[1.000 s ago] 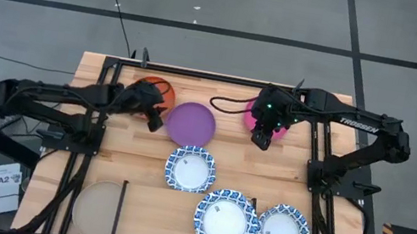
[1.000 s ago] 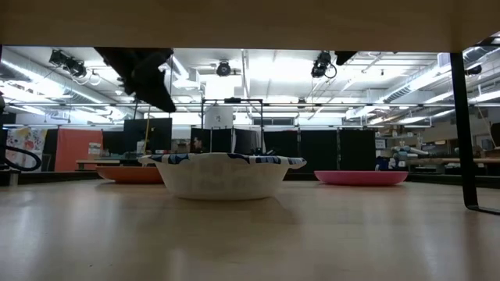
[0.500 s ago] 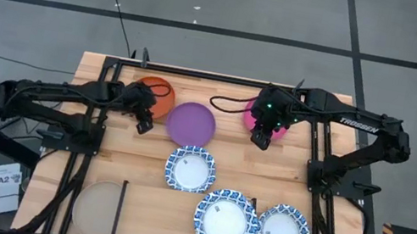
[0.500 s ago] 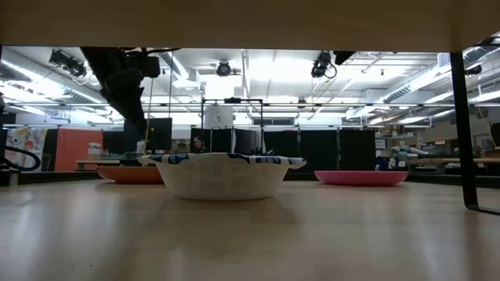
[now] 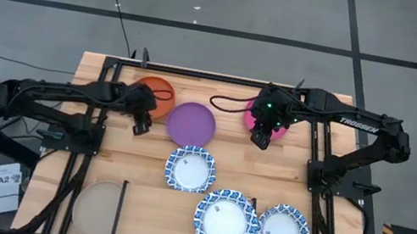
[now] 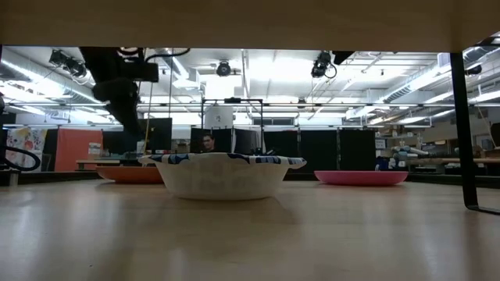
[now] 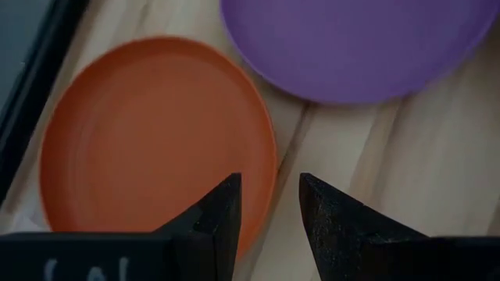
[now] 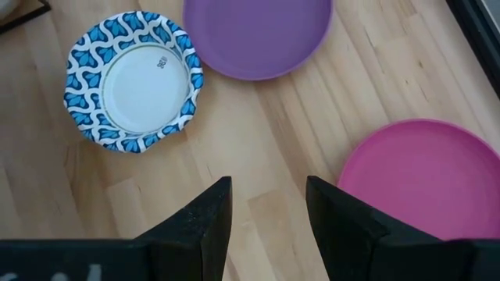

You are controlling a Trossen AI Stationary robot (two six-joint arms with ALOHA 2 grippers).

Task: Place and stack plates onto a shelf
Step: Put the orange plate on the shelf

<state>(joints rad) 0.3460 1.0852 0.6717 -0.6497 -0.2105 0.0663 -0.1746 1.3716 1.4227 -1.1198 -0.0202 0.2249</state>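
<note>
The orange plate (image 5: 153, 90) (image 7: 148, 133) lies flat on the wood near the far edge, with the purple plate (image 5: 191, 123) (image 7: 351, 47) beside it on the right. My left gripper (image 5: 140, 127) (image 7: 269, 203) is open and points down over the orange plate's near rim, above the table. One finger stands over the plate, the other over bare wood. My right gripper (image 5: 261, 139) (image 8: 269, 211) is open and hovers beside the magenta plate (image 5: 253, 118) (image 8: 422, 172). Three blue-rimmed plates (image 5: 190, 169) (image 5: 224, 221) (image 5: 283, 232) and the beige plate (image 5: 97, 209) lie nearer.
Thin black bars (image 5: 121, 205) (image 5: 251, 215) split the near part of the wood surface into bays. Black arm frames stand at the table's left (image 5: 84, 138) and right (image 5: 322, 180). Bare wood lies between the purple plate and the magenta plate. A person shows far behind in the low view (image 6: 208, 144).
My left gripper has moved from the purple plate's left rim toward the table's left and slightly nearer, ending over the orange plate's rim. It has tipped from slanting to pointing more straight down. The plates have stayed where they were.
</note>
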